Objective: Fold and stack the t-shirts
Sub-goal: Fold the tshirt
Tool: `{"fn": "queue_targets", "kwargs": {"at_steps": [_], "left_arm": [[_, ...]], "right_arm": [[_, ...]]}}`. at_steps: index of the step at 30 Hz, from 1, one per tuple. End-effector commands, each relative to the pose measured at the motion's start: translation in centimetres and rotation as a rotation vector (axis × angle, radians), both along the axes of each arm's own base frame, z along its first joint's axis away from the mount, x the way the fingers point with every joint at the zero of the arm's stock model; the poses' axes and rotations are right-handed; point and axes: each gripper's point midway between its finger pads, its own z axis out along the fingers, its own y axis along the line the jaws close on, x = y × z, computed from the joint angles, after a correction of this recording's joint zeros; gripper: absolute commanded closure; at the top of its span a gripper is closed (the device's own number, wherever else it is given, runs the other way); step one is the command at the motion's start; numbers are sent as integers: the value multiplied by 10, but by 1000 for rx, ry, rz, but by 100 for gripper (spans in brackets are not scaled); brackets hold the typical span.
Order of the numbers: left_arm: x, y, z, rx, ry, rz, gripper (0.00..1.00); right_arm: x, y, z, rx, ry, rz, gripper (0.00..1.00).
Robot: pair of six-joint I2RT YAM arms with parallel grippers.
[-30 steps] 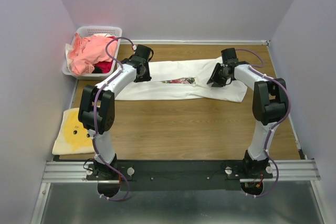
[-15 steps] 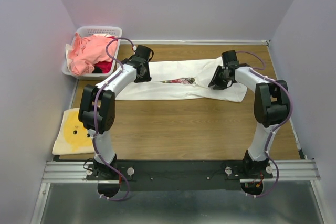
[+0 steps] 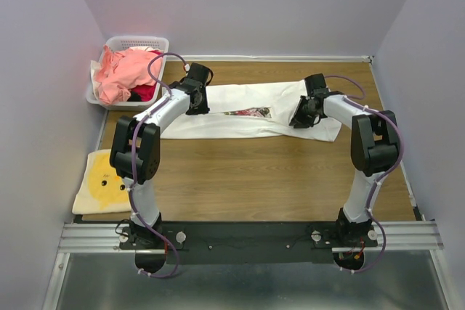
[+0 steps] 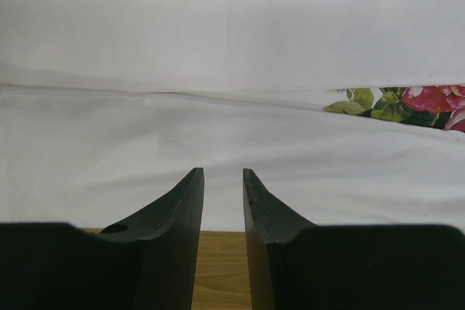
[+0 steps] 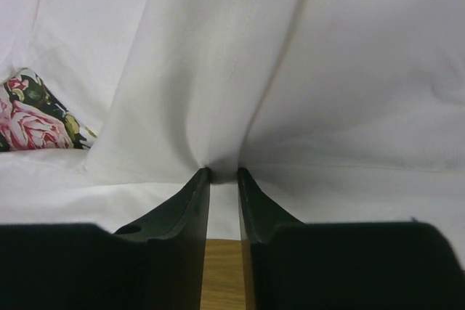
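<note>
The white t-shirt (image 3: 240,125) lies on the wooden table folded into a long band, with a strip of its floral print (image 3: 251,112) showing at the fold. My left gripper (image 3: 195,104) is low over its left end. In the left wrist view the jaws (image 4: 223,172) stand slightly apart with nothing between them and flat white cloth (image 4: 232,128) beyond. My right gripper (image 3: 296,120) is at the shirt's right part. In the right wrist view (image 5: 224,172) it is still closing on a fold of white cloth (image 5: 349,70). Salmon-pink t-shirts (image 3: 127,70) and a red one (image 3: 145,93) are piled at the back left.
The white lattice basket (image 3: 138,41) holding the pink and red shirts stands at the back left corner. A folded yellow cloth (image 3: 102,179) lies at the near left table edge. Grey walls close in on the left, back and right.
My right gripper has moved a little toward the near side and down onto the shirt's right part. The left arm has not visibly moved.
</note>
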Motion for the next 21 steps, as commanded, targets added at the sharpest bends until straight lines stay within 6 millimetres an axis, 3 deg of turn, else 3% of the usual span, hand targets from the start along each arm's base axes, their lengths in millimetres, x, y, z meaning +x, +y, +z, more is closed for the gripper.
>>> {"fn": "queue_targets", "kwargs": {"at_steps": [1, 7, 13, 16, 17, 21], "left_arm": [[3, 5, -1, 27, -7, 8, 63], [5, 4, -1, 28, -7, 9, 63], [8, 4, -1, 32, -8, 6, 63], [9, 3, -1, 33, -6, 4, 63], [9, 4, -1, 37, -4, 4, 63], [9, 4, -1, 40, -5, 6, 63]], "right_arm": [[15, 7, 8, -6, -36, -2, 74], [26, 12, 22, 13, -73, 4, 99], [46, 19, 34, 25, -115, 19, 99], [65, 23, 38, 26, -145, 30, 99], [77, 25, 49, 32, -179, 32, 99], [102, 36, 38, 53, -185, 61, 99]]}}
